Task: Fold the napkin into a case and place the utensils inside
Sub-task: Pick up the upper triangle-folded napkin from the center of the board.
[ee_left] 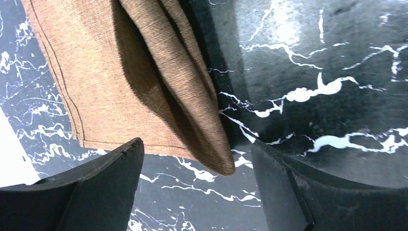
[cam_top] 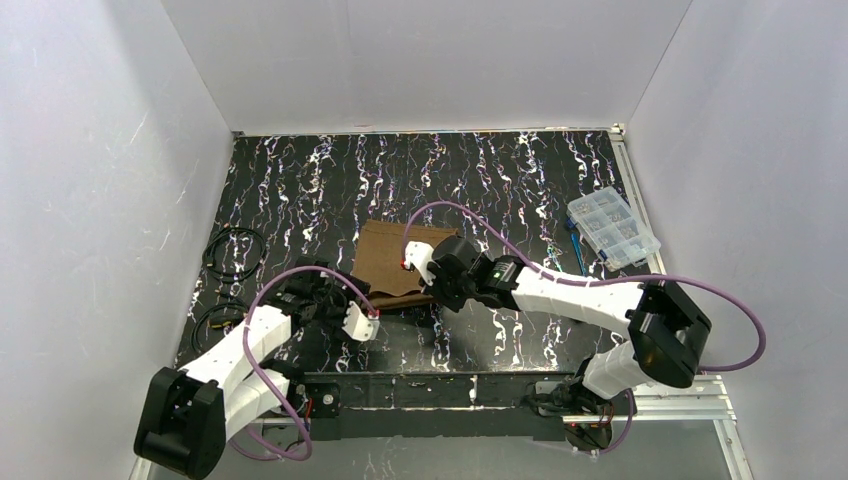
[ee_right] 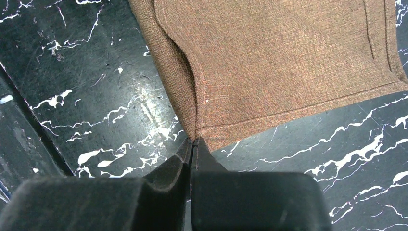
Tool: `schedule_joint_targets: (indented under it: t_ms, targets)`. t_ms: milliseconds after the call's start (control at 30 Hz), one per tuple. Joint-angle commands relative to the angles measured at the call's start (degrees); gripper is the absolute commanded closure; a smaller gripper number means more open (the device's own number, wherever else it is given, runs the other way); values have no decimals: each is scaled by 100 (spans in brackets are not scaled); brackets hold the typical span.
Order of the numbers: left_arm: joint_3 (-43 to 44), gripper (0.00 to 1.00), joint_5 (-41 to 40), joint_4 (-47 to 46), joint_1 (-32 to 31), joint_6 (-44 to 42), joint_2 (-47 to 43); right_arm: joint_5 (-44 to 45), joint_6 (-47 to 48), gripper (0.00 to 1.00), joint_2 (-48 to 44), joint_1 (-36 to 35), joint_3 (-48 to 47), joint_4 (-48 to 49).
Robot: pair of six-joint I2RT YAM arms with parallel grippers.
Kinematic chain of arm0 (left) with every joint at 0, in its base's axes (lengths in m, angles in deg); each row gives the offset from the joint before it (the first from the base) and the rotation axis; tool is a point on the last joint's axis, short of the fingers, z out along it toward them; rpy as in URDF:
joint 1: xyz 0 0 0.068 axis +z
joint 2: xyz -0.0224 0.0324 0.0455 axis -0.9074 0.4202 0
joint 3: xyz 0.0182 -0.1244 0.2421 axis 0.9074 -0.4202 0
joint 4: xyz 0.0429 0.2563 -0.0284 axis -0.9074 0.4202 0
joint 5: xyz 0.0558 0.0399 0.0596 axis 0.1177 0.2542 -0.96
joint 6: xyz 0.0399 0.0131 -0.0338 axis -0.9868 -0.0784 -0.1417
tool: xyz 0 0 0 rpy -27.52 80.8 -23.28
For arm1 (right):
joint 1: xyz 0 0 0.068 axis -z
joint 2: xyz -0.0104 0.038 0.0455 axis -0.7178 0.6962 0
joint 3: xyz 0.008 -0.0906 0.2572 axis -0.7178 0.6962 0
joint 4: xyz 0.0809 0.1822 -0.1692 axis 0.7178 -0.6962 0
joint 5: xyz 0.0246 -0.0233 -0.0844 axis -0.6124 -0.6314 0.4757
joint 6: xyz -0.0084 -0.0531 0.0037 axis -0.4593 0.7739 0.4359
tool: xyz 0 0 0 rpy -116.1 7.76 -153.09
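The brown napkin (cam_top: 388,262) lies partly folded in the middle of the table. My right gripper (cam_top: 420,275) reaches in from the right. In the right wrist view, that right gripper (ee_right: 193,140) is shut on the napkin (ee_right: 279,62), pinching its stitched near corner. My left gripper (cam_top: 358,318) sits at the napkin's near left edge. Its jaws stand open in the left wrist view, where a loose folded flap of the napkin (ee_left: 211,139) points down between the fingers (ee_left: 96,187), apart from both. Thin blue utensils (cam_top: 577,252) lie at the right. A clear case shows beside them.
A clear plastic compartment box (cam_top: 612,228) stands at the back right, beside the utensils. Two black cable coils (cam_top: 235,252) lie near the left wall. White walls close in the table on three sides.
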Motion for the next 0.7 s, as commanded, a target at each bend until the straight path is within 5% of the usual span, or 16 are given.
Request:
schedule_joint_targets:
  t_ms: [0,400,667]
  targets:
    - [-212,20,55,-575,-46,213,151,-67,-68,99,37,10,-61,185]
    - [-265,31,-244,-1164,-393,653,693,-477,-260,99,-100,474,-25,454]
    - [-224,30,33,-174,-613,973,48,-816,-422,99,-187,763,-111,609]
